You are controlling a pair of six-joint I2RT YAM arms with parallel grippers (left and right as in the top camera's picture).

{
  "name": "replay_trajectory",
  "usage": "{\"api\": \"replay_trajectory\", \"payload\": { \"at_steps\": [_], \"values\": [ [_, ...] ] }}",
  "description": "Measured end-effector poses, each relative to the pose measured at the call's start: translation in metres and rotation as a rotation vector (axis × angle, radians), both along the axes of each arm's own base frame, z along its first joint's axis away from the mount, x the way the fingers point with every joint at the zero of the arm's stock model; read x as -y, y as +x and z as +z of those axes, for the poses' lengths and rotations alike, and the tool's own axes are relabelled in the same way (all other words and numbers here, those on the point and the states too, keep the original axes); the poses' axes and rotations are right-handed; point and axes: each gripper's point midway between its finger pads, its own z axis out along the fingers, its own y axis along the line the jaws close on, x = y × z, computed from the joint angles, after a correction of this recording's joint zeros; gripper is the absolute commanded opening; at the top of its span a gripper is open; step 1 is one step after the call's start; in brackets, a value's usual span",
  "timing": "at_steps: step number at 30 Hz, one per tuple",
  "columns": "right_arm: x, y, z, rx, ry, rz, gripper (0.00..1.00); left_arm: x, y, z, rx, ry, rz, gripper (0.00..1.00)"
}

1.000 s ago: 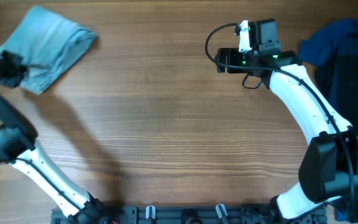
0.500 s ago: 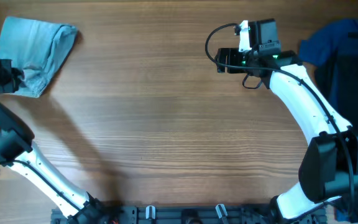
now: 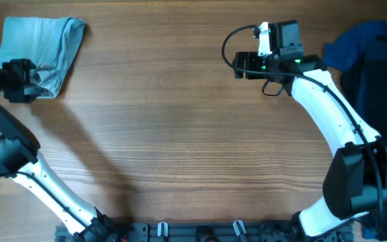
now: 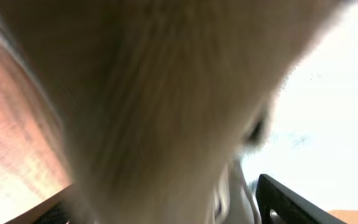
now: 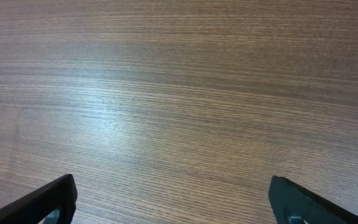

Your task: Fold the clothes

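Note:
The clothes (image 3: 42, 42), light blue denim shorts, lie folded into a small bundle at the table's far left corner. My left gripper (image 3: 31, 79) sits at the bundle's near left edge. In the left wrist view, blurred pale fabric (image 4: 154, 93) fills the frame, and the left gripper (image 4: 166, 210) has its dark fingers (image 4: 288, 199) spread wide either side of it, so it is open. My right gripper (image 3: 247, 66) hovers over bare wood at the far centre-right; in its wrist view the right gripper (image 5: 173, 205) is open with nothing between the fingers (image 5: 55, 198).
A heap of dark blue garments (image 3: 355, 44) lies at the far right next to a black object (image 3: 385, 87). The wooden table (image 3: 180, 134) stretches between both arms.
The shorts bundle shifted left and squared up at the corner. The left gripper, shut on the cloth before, has spread its jaws. The right arm has not moved.

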Motion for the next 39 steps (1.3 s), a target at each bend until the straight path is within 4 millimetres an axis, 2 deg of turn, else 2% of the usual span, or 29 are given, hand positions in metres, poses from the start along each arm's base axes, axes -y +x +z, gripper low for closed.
{"api": "replay_trajectory", "payload": {
  "at_steps": [3,6,8,10,11,12,20,34,36,37,39],
  "values": [
    [0.000,0.000,0.000,0.000,0.000,0.000,1.00,-0.002,-0.005,0.026,0.030,0.028,-0.026,0.81],
    [0.000,0.000,0.000,0.000,0.000,0.000,1.00,0.001,-0.008,0.081,0.117,0.095,-0.073,0.75],
    [0.000,0.000,0.000,0.000,0.000,0.000,1.00,0.011,-0.008,0.129,0.206,0.145,-0.114,0.79],
    [0.000,0.000,0.000,0.000,0.000,0.000,1.00,0.022,-0.007,0.162,0.272,0.185,-0.147,0.90],
    [0.000,0.000,0.000,0.000,0.000,0.000,1.00,0.030,-0.004,0.176,0.302,0.205,-0.171,1.00],
    [0.000,0.000,0.000,0.000,0.000,0.000,1.00,0.051,0.003,0.196,0.354,0.225,-0.222,1.00],
    [0.000,0.000,0.000,0.000,0.000,0.000,1.00,0.092,0.019,0.198,0.378,0.213,-0.317,1.00],
    [-0.001,-0.001,0.002,0.005,0.001,0.001,1.00,0.093,0.019,0.198,0.378,0.213,-0.318,1.00],
    [-0.002,-0.004,0.019,0.041,0.006,0.006,1.00,0.093,0.020,0.198,0.378,0.213,-0.318,1.00],
    [-0.006,-0.008,0.041,0.089,0.013,0.015,1.00,0.093,0.019,0.198,0.378,0.213,-0.318,1.00],
    [-0.016,-0.022,0.098,0.218,0.046,0.043,1.00,0.093,0.020,0.198,0.378,0.214,-0.318,1.00]
  ]
}}
